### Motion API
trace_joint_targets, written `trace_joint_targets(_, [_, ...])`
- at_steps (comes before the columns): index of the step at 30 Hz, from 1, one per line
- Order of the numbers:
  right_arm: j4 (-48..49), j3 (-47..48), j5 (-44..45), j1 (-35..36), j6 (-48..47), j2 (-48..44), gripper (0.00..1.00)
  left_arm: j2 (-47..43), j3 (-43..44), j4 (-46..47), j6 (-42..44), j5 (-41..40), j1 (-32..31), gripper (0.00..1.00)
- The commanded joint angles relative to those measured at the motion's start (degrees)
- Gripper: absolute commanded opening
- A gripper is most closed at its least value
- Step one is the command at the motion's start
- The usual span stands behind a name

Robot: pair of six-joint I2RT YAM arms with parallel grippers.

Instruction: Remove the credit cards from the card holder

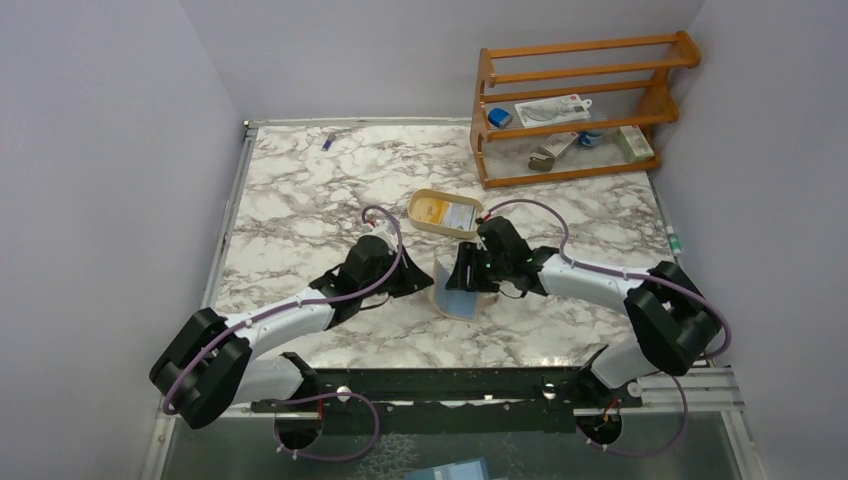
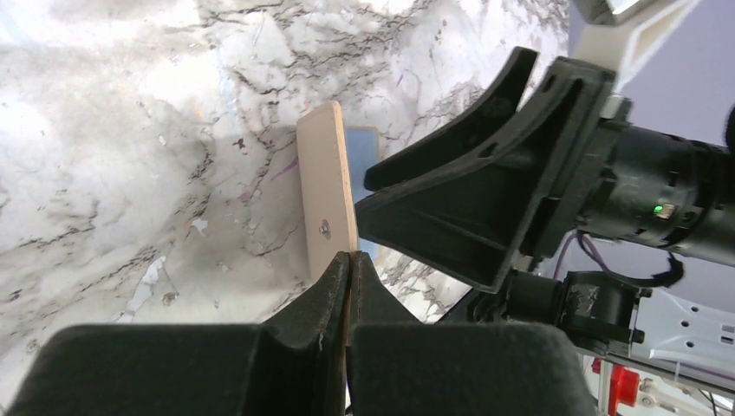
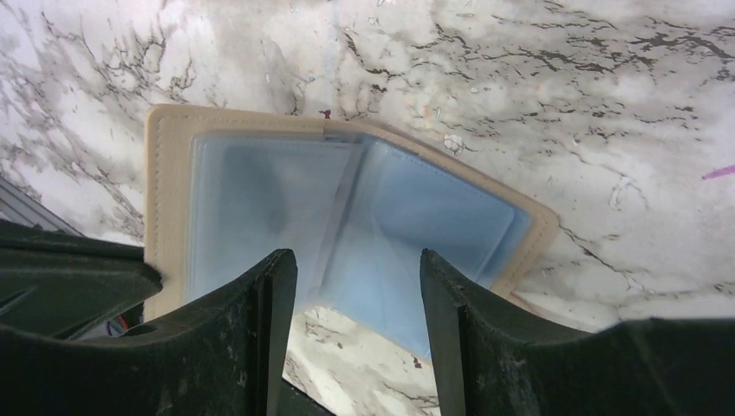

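Observation:
The card holder (image 3: 165,199), beige outside and pale blue inside, stands open on the marble between my two grippers (image 1: 458,298). My left gripper (image 2: 349,257) is shut on the edge of its beige flap (image 2: 327,186), near the snap. My right gripper (image 3: 357,264) is open, its fingers straddling the lower edge of the blue pockets (image 3: 407,225) without pinching them. I cannot tell whether a card is inside those pockets. Two credit cards lie in the oval tan tray (image 1: 413,213) behind: a yellow-orange card (image 1: 430,208) and a bluish-white card (image 1: 459,216).
A wooden rack (image 1: 580,105) with small items stands at the back right. A small purple-blue object (image 1: 327,141) lies near the far left edge. The two arms meet mid-table, close together. Grey walls close in the left, back and right.

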Motion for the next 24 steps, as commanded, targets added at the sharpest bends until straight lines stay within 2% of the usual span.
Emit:
trace_joint_targets(1, [-3.4,0.2,2.7,0.3,-0.2,-4.0,0.60,-0.3,-0.9,-1.3,0.3,-1.2,-0.3,0.00])
trace_joint_targets(7, [-0.4,-2.4,1.7,0.3,-0.5,-9.8,0.61,-0.1,-1.0,-1.9,0.8,-1.6,-0.3,0.00])
trace_joint_targets(13, [5.4,-3.7,-5.1,0.3,-0.5,-8.6,0.61,0.3,-0.5,-2.2,1.1,-1.7,-0.3,0.00])
trace_joint_targets(24, [4.3,0.8,-4.1,2.5,-1.9,-4.5,0.63,-0.3,0.0,-3.7,1.7,-2.4,-0.3,0.00])
